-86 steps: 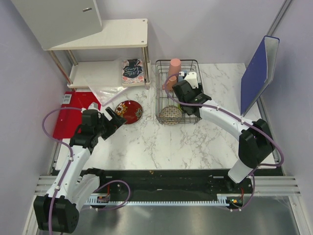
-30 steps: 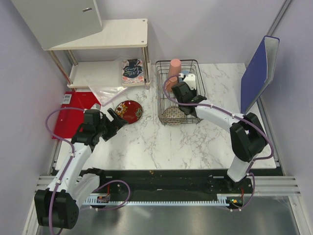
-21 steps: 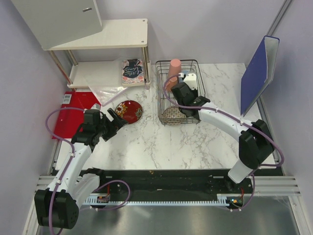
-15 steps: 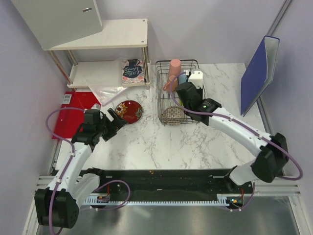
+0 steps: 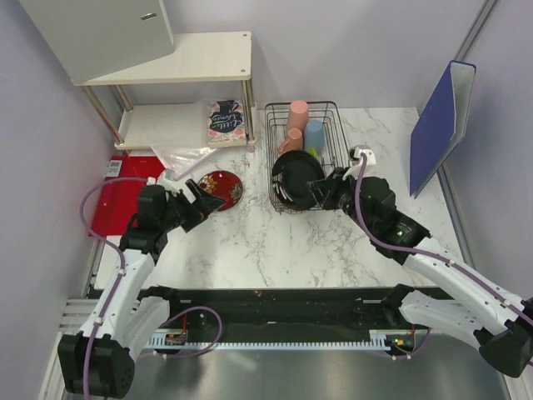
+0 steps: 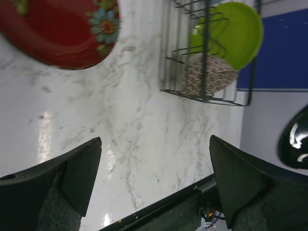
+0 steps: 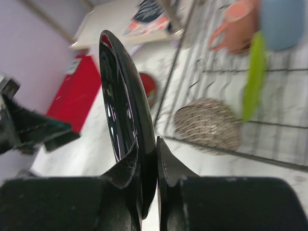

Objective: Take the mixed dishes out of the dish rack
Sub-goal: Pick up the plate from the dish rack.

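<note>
The black wire dish rack [image 5: 332,158] stands at the back centre of the table. In it are a tall pink cup [image 5: 297,114], a small pink mug [image 5: 291,140], a light-blue cup [image 5: 314,133], a lime-green plate [image 6: 231,33] and a beige speckled bowl [image 7: 207,122]. My right gripper [image 7: 148,144] is shut on the rim of the glossy black plate [image 5: 294,177], which it holds tilted above the rack's near end. The dark red patterned plate [image 5: 221,187] lies on the table left of the rack. Beside it my left gripper [image 5: 200,197] stands open with nothing in it.
A white metal-legged shelf [image 5: 187,60] stands at the back left, with a floral packet [image 5: 225,119] and a clear plastic bag [image 5: 171,142] under it. A red board [image 5: 117,200] lies at the left edge. A blue folder [image 5: 441,117] leans at the right.
My right arm has moved toward the near side and lifted the black plate with it. The left arm has barely moved.
</note>
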Tool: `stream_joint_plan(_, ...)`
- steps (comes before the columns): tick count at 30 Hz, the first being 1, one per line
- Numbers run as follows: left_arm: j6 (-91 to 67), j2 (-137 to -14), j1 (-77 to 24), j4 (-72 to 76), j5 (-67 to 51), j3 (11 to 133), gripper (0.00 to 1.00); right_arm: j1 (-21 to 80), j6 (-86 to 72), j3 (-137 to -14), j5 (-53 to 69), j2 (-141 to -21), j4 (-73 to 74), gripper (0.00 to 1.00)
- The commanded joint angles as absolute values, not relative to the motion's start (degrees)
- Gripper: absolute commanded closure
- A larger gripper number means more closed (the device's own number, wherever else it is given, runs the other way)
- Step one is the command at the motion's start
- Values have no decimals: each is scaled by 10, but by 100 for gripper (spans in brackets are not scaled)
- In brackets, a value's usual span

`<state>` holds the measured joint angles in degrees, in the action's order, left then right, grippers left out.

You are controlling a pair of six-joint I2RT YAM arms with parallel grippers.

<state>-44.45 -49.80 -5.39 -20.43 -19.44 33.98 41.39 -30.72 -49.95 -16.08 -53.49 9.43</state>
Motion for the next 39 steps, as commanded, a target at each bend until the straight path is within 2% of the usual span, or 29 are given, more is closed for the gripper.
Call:
stream_joint_plan(1, -449, -439, -62, -42, -356, 323, 1, 413, -404, -443, 53, -527, -82, 100)
stream_joint_plan(7, -497, -418, -96, 85, -433, 289, 1, 413, -463, -414, 137, -567, -173, 100)
stream_joint_plan(17, -473, -419, -172, 100, -385, 294, 1, 430, -505, -394, 173, -623, -234, 100)
stream_joint_plan(20, -467, -418, -184, 106, -373, 294, 6, 433, -502, -395, 181, -630, -236, 100)
stream_joint_plan(26, -461, -448, -196, 99, -365, 296, 27, 445, -504, -413, 231, -661, -240, 100)
stream_joint_plan(27, -460, -452, -198, 97, -364, 296, 38, 446, -498, -417, 233, -663, -235, 100)
stream_joint_plan(28, -458, -456, -197, 92, -361, 296, 45, 449, -496, -420, 231, -663, -225, 100)
stream_joint_plan(29, -457, -461, -197, 82, -356, 298, 61, 452, -491, -422, 229, -662, -219, 100)
stream_joint_plan(31, -450, -466, -197, 69, -351, 300, 84, 454, -479, -427, 229, -660, -196, 100)
stream_joint_plan(32, -447, -468, -197, 48, -342, 305, 98, 455, -473, -430, 228, -659, -186, 100)
stream_joint_plan(34, -434, -478, -198, 21, -326, 313, 98, 456, -451, -437, 207, -652, -145, 100)
stream_joint_plan(35, -430, -482, -198, -14, -306, 320, 98, 457, -443, -440, 194, -648, -127, 97)
stream_joint_plan(36, -425, -488, -197, -28, -295, 323, 98, 457, -431, -448, 178, -644, -107, 88)
stream_joint_plan(37, -418, -492, -197, -46, -281, 327, 98, 458, -410, -451, 151, -635, -72, 57)
stream_joint_plan(39, -411, -495, -198, -96, -232, 337, 98, 458, -388, -457, 107, -623, -33, 25)
